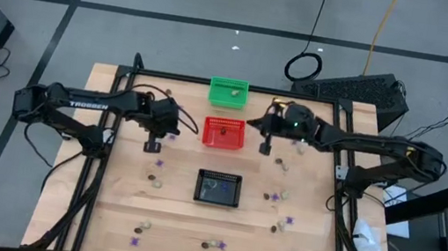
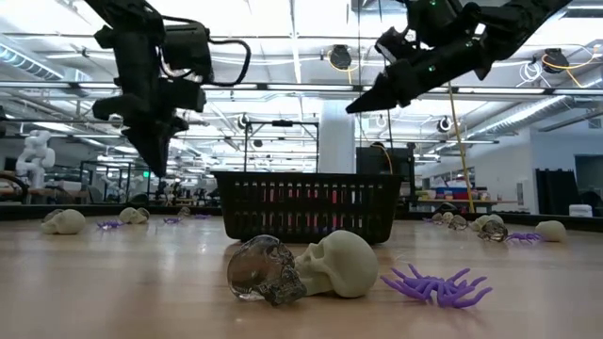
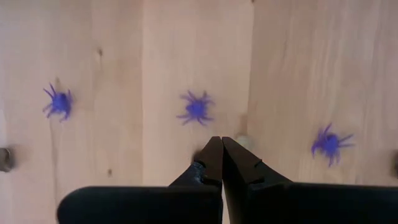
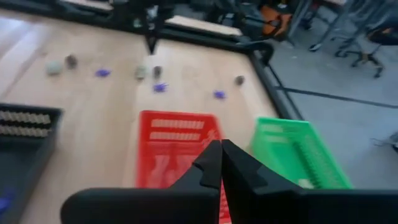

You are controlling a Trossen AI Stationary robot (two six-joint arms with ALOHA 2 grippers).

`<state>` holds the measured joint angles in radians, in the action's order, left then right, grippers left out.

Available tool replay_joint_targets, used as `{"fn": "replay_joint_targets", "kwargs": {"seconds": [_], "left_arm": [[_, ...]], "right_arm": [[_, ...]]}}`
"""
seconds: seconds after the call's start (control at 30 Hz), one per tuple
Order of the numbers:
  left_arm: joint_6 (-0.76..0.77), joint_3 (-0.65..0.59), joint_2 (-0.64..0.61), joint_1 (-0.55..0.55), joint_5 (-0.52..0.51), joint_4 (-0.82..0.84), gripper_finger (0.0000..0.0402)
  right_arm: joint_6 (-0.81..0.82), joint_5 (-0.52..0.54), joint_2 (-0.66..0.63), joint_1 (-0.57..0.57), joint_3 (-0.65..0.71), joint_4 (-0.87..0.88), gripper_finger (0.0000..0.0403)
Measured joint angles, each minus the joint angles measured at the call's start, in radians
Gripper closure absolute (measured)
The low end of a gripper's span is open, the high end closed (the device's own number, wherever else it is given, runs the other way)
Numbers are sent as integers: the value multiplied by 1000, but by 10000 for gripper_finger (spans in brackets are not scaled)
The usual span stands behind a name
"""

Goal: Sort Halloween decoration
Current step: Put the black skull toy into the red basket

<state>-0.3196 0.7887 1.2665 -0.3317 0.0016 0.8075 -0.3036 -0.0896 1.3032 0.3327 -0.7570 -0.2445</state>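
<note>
Tiny purple spiders [image 3: 197,109], cream skulls [image 2: 344,264] and dark skulls [image 2: 264,270] lie scattered on the wooden table [image 1: 175,216]. My left gripper [image 1: 152,145] hangs above the table left of the red basket [image 1: 224,132]. It is shut with nothing between its fingers and points down [image 3: 221,140] over several spiders. A dark trinket [image 3: 198,155] and a cream one [image 3: 244,142] peek out beside its tips. My right gripper [image 1: 265,147] is shut [image 4: 221,144] and hovers by the red basket's right edge, well above the table [image 2: 363,104].
The green basket [image 1: 229,92] sits at the far edge, the red basket [image 4: 174,146] just nearer, and the black basket [image 1: 219,188] at the table's middle. Each basket has at most a few trinkets inside. More trinkets dot the near half [image 1: 215,245] and the right side [image 1: 280,223].
</note>
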Motion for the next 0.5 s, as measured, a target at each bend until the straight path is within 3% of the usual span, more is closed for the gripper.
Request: {"fn": "replay_joint_targets", "kwargs": {"seconds": [0.5], "left_arm": [[-10,0,167,-63,-15,11,243]], "right_arm": [[-4,-46,-9,54,-1,-60,403]]}}
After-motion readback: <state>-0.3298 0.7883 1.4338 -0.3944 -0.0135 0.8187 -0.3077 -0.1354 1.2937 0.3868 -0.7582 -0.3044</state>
